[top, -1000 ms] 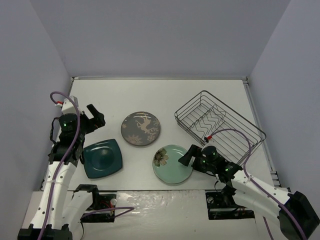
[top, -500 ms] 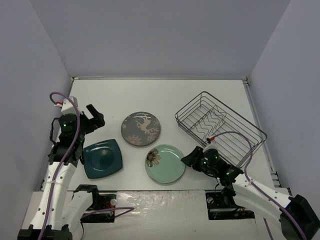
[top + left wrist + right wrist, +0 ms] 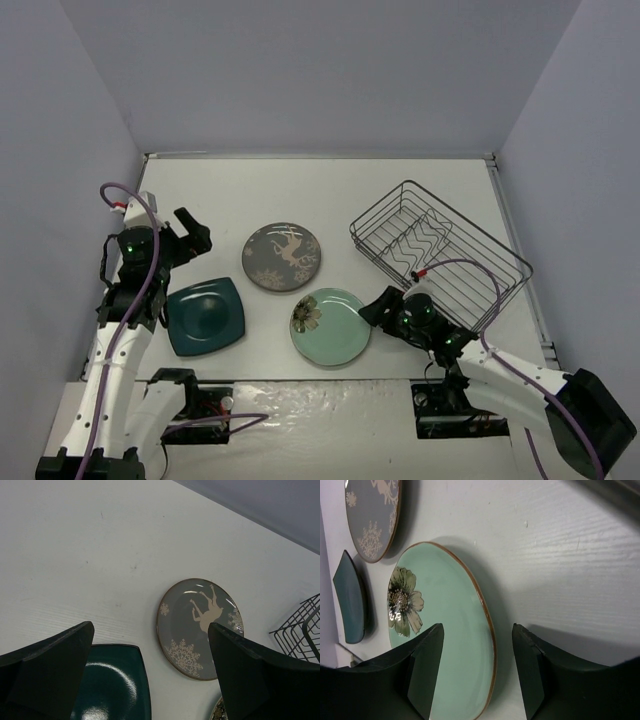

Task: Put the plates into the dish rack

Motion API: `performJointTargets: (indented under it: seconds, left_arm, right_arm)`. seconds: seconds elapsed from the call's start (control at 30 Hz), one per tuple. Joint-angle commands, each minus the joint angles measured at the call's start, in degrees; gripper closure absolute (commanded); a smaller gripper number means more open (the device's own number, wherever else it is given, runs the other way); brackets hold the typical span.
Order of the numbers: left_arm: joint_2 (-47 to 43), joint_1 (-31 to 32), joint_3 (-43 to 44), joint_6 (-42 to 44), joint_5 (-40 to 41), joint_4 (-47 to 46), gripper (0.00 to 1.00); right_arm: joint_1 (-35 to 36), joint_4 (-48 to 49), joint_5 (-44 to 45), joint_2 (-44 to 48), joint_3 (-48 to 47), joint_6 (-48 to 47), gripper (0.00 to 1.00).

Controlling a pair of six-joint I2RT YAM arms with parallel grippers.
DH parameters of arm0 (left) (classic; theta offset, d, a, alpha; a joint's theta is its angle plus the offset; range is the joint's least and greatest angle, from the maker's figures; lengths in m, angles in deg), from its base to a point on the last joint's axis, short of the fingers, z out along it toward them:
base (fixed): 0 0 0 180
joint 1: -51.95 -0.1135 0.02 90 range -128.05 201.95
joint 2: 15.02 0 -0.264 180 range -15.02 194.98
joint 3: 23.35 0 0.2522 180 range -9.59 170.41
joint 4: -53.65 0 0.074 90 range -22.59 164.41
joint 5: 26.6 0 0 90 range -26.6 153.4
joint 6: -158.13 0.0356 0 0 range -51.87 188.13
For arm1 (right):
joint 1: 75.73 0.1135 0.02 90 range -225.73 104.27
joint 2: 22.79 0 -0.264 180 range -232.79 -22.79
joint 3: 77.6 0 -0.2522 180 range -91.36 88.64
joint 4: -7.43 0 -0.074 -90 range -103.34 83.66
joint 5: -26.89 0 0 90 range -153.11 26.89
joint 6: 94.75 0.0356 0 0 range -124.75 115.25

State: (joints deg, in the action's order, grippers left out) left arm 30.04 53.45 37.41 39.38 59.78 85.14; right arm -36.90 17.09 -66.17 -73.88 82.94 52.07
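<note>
- Right gripper [image 3: 479,675]: jaws apart, straddling the rim of the mint-green plate [image 3: 328,328], not clamped.
- Left gripper [image 3: 192,230]: jaws wide apart, beside the square teal plate [image 3: 205,318].

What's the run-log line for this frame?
left gripper: open, beside square teal plate | right gripper: open, straddling mint-green plate rim | deer plate: flat on table | dish rack: empty

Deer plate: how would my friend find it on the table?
On the white table, find the black wire dish rack at the right. Left of it lies the deer plate, round. Only it is grey-brown with a pale deer and snowflakes; its neighbours are a mint-green flower plate and a square teal plate.
</note>
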Motion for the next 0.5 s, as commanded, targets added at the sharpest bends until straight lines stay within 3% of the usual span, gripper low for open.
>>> performJointTargets:
  seconds: [0.0, 0.13, 0.47]
  left_arm:
    - [-0.11, 0.00, 0.74, -0.40, -0.45, -3.10, 0.03]
    - [-0.24, 0.00, 0.55, -0.42, 0.09, -3.40, 0.03]
    - [0.43, 0.00, 0.21, -1.16, -0.73, -3.97, 0.03]
  right_arm:
    - [1.32, -3.55, -4.17, -7.28, 2.62, 3.02, 0.44]
    - [3.24, -3.53, -2.69, -9.88, 0.81, 1.12, 0.43]
    - [15.42, -12.77, 10.67, -12.40, -6.90, 3.10, 0.33]
